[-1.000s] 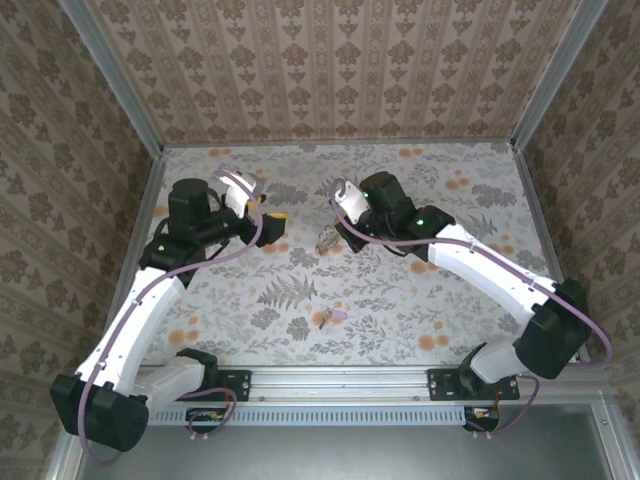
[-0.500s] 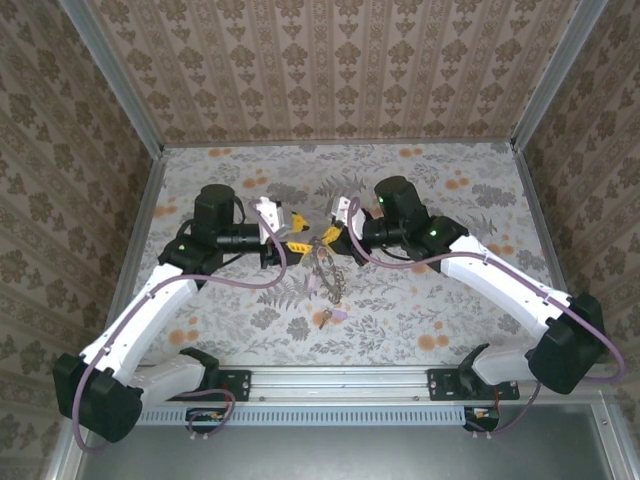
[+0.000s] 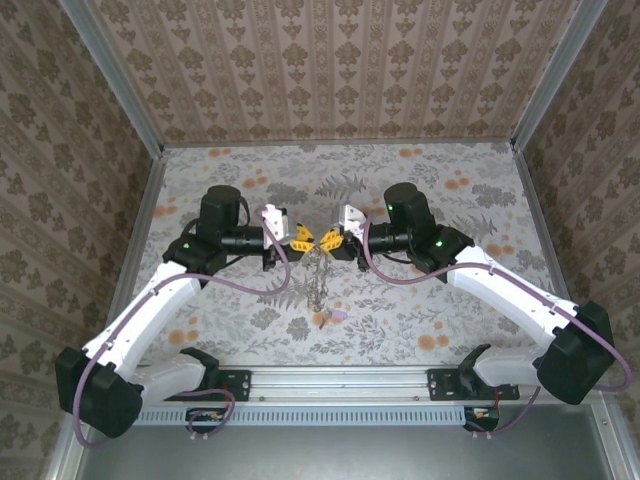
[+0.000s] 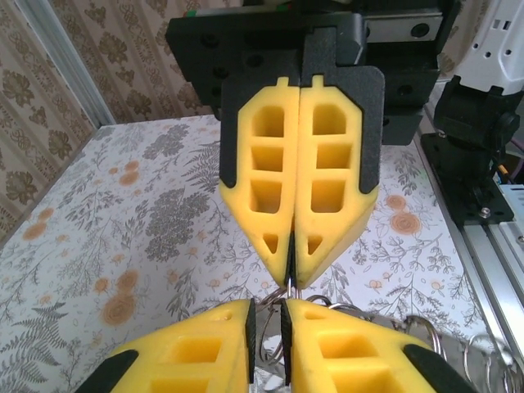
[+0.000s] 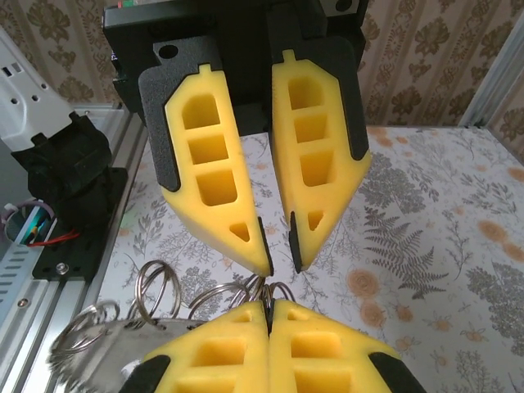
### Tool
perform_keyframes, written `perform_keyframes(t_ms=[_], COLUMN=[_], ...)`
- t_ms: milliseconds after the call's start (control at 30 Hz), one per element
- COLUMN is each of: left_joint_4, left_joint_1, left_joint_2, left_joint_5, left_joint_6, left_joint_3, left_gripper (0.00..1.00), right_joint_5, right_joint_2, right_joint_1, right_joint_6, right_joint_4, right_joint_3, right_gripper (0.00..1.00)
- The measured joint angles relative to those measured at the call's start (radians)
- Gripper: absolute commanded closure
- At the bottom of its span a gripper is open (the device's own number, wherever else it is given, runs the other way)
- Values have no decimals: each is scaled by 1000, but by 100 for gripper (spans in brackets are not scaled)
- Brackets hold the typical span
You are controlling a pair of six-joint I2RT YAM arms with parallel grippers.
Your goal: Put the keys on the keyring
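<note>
At the centre of the frame, the right gripper (image 3: 329, 241) is clamping the silvery wire-ring keyring (image 3: 318, 275), which is dangling toward the bottom. The left gripper (image 3: 302, 239), jaws nearly together around one loop, is facing it. The small purple-tan keys (image 3: 331, 317) are lying just below, between both arms.

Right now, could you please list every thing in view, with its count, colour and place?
keyring: one bunch of linked rings, silver, held between the two grippers above the table's middle.
keys: one small cluster, pale purple and tan, on the table nearer the bases than the rings.
table: one, pale floral print, under everything.
walls: three, brown patterned, around the table.
arms: two, white and black, from the near edge.
left gripper: one, yellow fingers, narrow gap with ring wires in it.
right gripper: one, yellow fingers, shut on a ring wire.
</note>
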Motion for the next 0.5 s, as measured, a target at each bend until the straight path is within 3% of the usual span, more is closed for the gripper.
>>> perform_keyframes(t_ms=[500], left_joint_4=[-41], left_joint_1=[-21], left_joint_2=[-49], left_joint_5=[10], left_joint_6=[38], left_joint_3=[-37], left_gripper=[77], right_joint_5=[-31], right_joint_2=[0], right_joint_1=[0], right_joint_6=[-3], right_joint_4=[23], right_joint_3=[0], right_gripper=[100])
